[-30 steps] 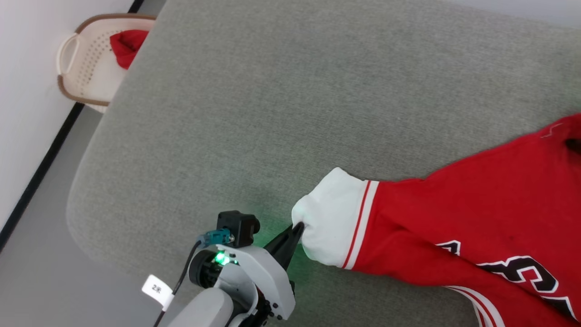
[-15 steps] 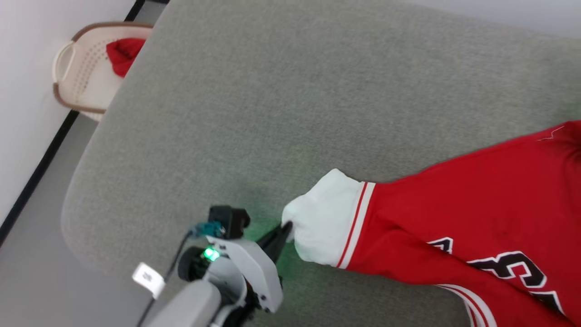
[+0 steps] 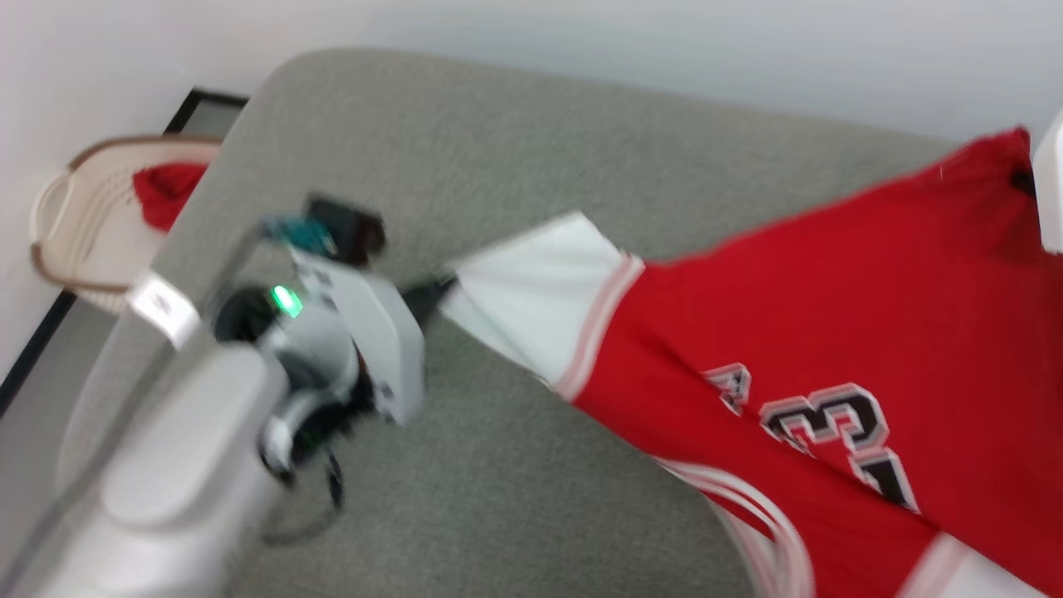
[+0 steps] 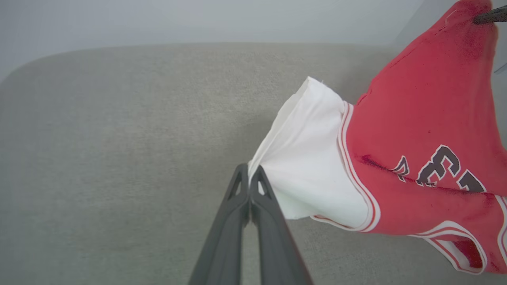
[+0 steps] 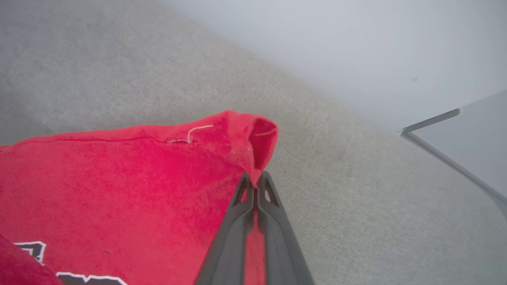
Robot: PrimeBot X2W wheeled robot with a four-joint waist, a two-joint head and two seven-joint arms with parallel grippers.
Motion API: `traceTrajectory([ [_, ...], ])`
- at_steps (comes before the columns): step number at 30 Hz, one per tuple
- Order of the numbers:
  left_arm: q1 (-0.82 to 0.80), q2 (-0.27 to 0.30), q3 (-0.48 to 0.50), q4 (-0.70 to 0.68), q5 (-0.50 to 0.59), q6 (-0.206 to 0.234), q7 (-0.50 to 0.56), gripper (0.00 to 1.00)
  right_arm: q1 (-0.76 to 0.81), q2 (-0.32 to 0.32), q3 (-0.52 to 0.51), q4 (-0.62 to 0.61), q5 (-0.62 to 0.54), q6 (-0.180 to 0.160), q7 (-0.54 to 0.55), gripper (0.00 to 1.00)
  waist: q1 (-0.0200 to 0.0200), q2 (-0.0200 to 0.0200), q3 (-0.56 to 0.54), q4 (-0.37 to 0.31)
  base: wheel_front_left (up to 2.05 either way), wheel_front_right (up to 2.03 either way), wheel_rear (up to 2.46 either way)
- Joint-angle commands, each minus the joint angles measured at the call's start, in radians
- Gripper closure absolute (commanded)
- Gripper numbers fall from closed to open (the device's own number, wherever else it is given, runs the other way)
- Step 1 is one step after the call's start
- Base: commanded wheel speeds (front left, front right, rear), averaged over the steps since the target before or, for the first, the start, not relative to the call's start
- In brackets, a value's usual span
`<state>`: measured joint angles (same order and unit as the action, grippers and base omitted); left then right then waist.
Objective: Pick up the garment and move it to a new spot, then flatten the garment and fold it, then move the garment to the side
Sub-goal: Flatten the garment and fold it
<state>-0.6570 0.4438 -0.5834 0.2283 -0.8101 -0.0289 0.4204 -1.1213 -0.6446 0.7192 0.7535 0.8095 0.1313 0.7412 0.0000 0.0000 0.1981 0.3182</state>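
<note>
Left arm, head view: a smooth, pale grey forearm (image 3: 166,465) meets a lighter, angular wrist housing (image 3: 374,332) that carries a lit green lamp (image 3: 286,301). On the housing sits a small black camera block (image 3: 345,224) with a teal connector (image 3: 299,232). A dark cable (image 3: 335,486) loops beneath, and a white tag (image 3: 162,307) wraps a thin lead. The left pincer (image 4: 249,171) and right pincer (image 5: 255,178) each have two long, dark grey, tapered fingers with triangular cut-outs near the tips.

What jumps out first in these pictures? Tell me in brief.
The red jersey with black numerals dominates, stretched over the grey cushion. The left gripper is shut on its white sleeve, the right gripper on a red corner. At the head view's left, a pale basket holds red cloth.
</note>
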Motion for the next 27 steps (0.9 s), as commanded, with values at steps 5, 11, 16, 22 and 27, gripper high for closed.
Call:
traceTrajectory([
  [5,-0.167,0.045,0.014,0.067,0.024,-0.029,0.067,1.00,-0.043,0.014,0.020,-0.020,-0.003,-0.001,-0.074,1.00,0.0000,0.0000,-0.123,-0.101,0.00,0.00,0.00],
  [11,-0.364,0.040,0.010,0.194,0.055,-0.062,0.089,1.00,-0.090,0.039,0.016,-0.019,-0.023,-0.001,-0.189,1.00,0.0000,0.0000,-0.183,-0.146,0.00,0.00,0.00],
  [16,-0.521,0.029,0.001,0.320,0.098,-0.079,0.060,1.00,-0.151,0.081,0.001,0.032,-0.086,-0.001,-0.280,1.00,0.0000,0.0000,-0.209,-0.183,0.00,0.00,0.00],
  [22,-0.686,0.004,-0.008,0.456,0.150,-0.086,-0.014,1.00,-0.227,0.148,-0.045,0.117,-0.156,-0.001,-0.370,1.00,0.0000,0.0000,-0.220,-0.220,0.00,0.00,0.00],
  [27,-0.799,-0.021,-0.018,0.567,0.189,-0.078,-0.065,1.00,-0.280,0.197,-0.066,0.176,-0.195,-0.001,-0.416,1.00,0.0000,0.0000,-0.218,-0.250,0.00,0.00,0.00],
])
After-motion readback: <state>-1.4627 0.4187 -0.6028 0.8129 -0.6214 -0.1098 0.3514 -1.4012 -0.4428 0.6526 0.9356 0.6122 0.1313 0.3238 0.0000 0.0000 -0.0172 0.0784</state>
